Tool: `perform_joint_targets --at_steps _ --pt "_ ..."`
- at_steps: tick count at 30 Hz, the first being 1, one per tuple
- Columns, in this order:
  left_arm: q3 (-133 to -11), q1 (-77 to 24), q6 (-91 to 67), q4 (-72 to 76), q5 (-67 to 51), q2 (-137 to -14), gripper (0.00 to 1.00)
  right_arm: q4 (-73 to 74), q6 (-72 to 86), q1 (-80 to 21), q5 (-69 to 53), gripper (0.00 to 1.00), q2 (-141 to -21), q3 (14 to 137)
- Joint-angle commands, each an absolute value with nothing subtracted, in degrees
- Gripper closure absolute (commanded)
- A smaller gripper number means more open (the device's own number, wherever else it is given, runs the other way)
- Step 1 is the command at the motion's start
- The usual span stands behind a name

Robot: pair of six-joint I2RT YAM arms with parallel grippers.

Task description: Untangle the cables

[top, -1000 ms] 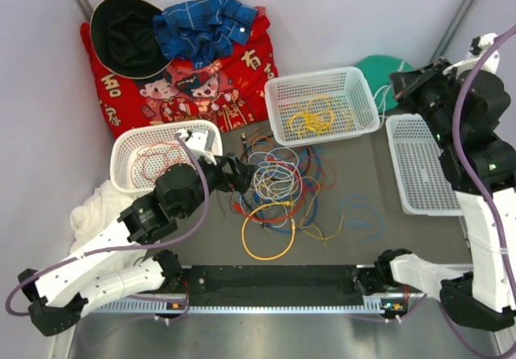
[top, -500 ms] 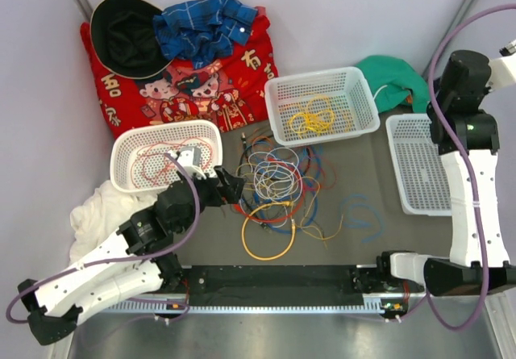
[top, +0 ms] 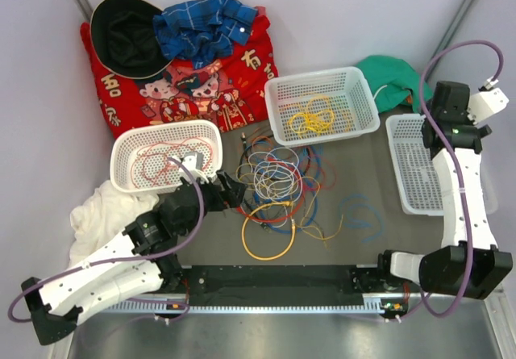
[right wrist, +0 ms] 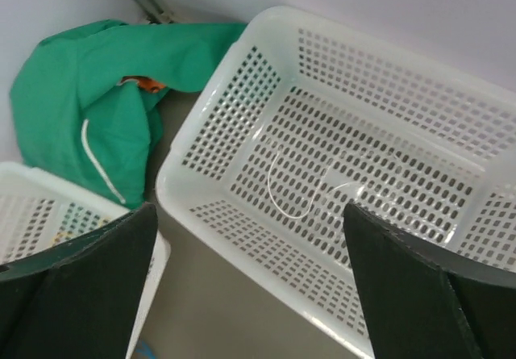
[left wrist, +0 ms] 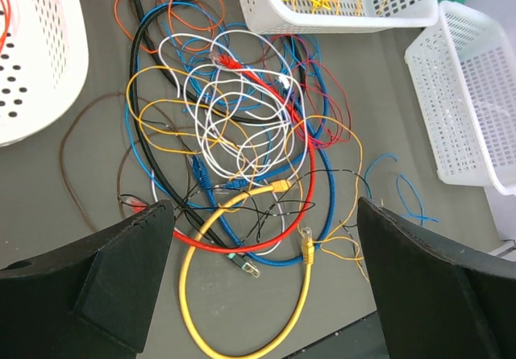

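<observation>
Looking down from the top camera, I see the thin, many-coloured cables (top: 278, 173) heaped in one knot at the middle of the grey desk (top: 363, 177), with a loose yellow cable loop (top: 244, 234) at the heap's near edge. A rectangular white plastic basket (top: 278, 109) just behind the heap holds a bundle of yellow wire. An oval white plastic basket (top: 121, 165) to the left holds a red strand, and a long white plastic basket (top: 403, 173) stands at the right. My left tool (top: 236, 189) hovers at the heap's left edge, near the oval basket.

From the left wrist, that tool's fingers stand wide apart with nothing between them. The heap lies below the gap, with white, blue, red, orange and black strands crossing one another and the yellow loop nearest the camera.

From the right wrist, my right tool (right wrist: 248, 211) is likewise spread and empty, above the long white basket. One thin pale wire (right wrist: 272, 189) lies on that basket's floor, and a crumpled green cloth (right wrist: 89, 109) lies just beside its corner.
</observation>
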State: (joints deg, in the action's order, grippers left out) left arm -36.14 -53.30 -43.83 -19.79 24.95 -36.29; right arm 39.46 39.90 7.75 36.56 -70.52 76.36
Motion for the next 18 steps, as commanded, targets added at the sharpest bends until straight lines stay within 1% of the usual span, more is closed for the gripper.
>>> perform_joint_targets --at_steps 1,4,6,7,10,13,14,15,17,18 --pt "-37.96 -53.26 -44.30 -18.98 26.10 -37.70 0.01 35.96 42.54 6.86 31.21 0.02 -65.22 77.52" --pt "-39.72 -53.35 -44.38 -20.74 29.52 -38.84 0.01 34.02 41.31 1.51 29.80 0.01 -62.15 77.87" --pt "-40.95 -53.26 -45.00 -21.97 33.11 -39.55 0.01 33.58 40.70 -2.54 25.94 0.01 -60.57 77.35" --pt "-41.39 -53.26 -45.35 -23.10 34.18 -39.64 0.01 31.83 40.08 -3.68 21.49 0.01 -58.82 76.47" --pt "-42.71 -53.26 -45.79 -24.52 37.09 -40.17 0.01 29.45 38.68 -8.51 14.10 0.01 -55.12 69.90" --pt "-44.47 -53.26 -46.93 -26.09 38.84 -41.22 0.01 26.72 36.31 -14.48 5.84 0.01 -54.40 66.19" --pt "-44.99 -53.26 -47.11 -26.45 39.02 -42.26 0.01 27.76 35.17 -16.50 5.19 0.01 -54.84 66.09" --pt "-45.52 -53.26 -47.20 -27.06 39.11 -43.06 0.01 28.73 32.11 -21.74 5.36 0.01 -55.37 66.27" --pt "-47.54 -53.26 -47.20 -28.99 39.11 -46.12 0.01 31.53 26.84 -27.48 9.73 0.01 -56.86 66.80" --pt "-48.24 -53.26 -47.28 -29.70 39.11 -47.27 0.01 32.25 25.15 -33.60 11.93 0.01 -57.39 66.97"
